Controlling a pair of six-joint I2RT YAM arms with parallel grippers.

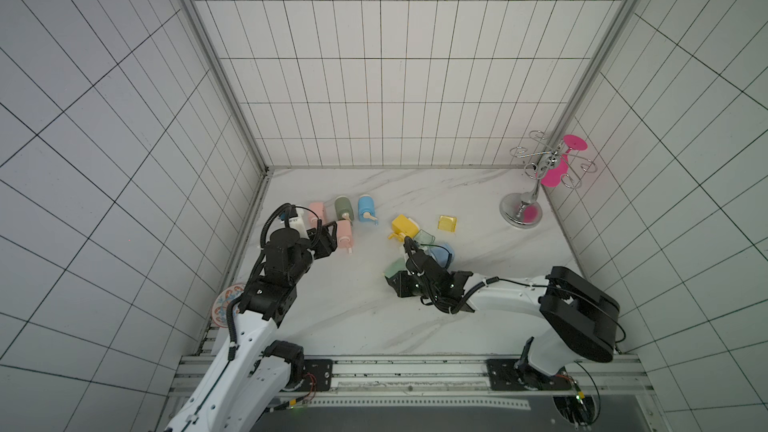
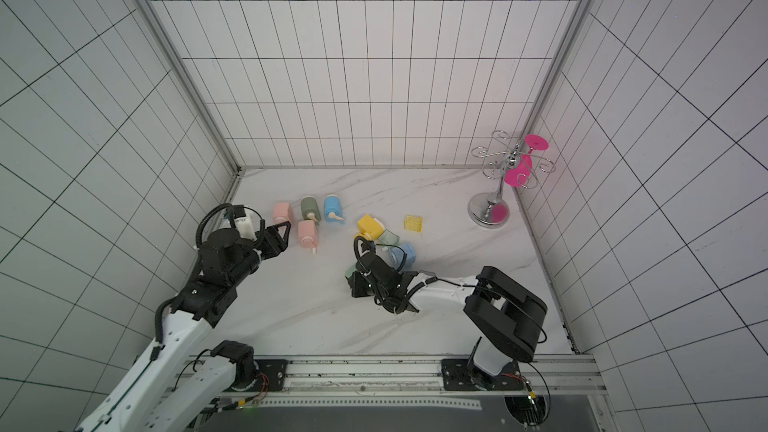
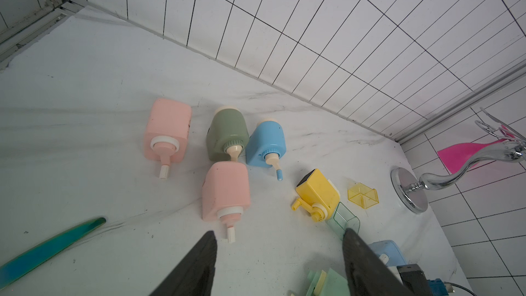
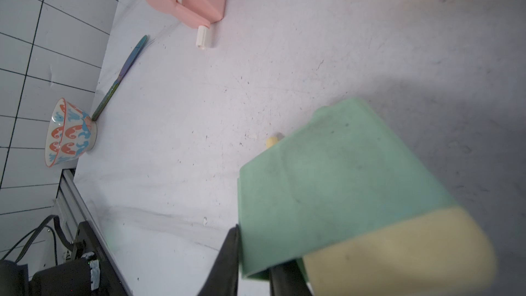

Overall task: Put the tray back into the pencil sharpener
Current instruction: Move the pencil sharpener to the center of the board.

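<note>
Two fingers of the right hand point(image 4: 256, 252) are pinching one wall of the mint-green pencil sharpener point(image 4: 341, 180). The left hand point(image 3: 278, 232) is hovering spread, while the clear green tray point(image 1: 427, 238) is lying on the tabletop point(image 1: 353, 317), just beside the yellow sharpener point(image 1: 404, 224).

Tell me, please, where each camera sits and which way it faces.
Top views: high above the robot's base, looking down across the marble table to the back wall; both arms, left gripper and right gripper show.
Left wrist: on the left arm, facing the green pencil sharpener and its neighbours; its open fingers show.
Right wrist: on the right arm, facing the patterned bowl; its fingers grip the mint-green pencil sharpener.
Shared: both wrist views show the nearer pink pencil sharpener.
</note>
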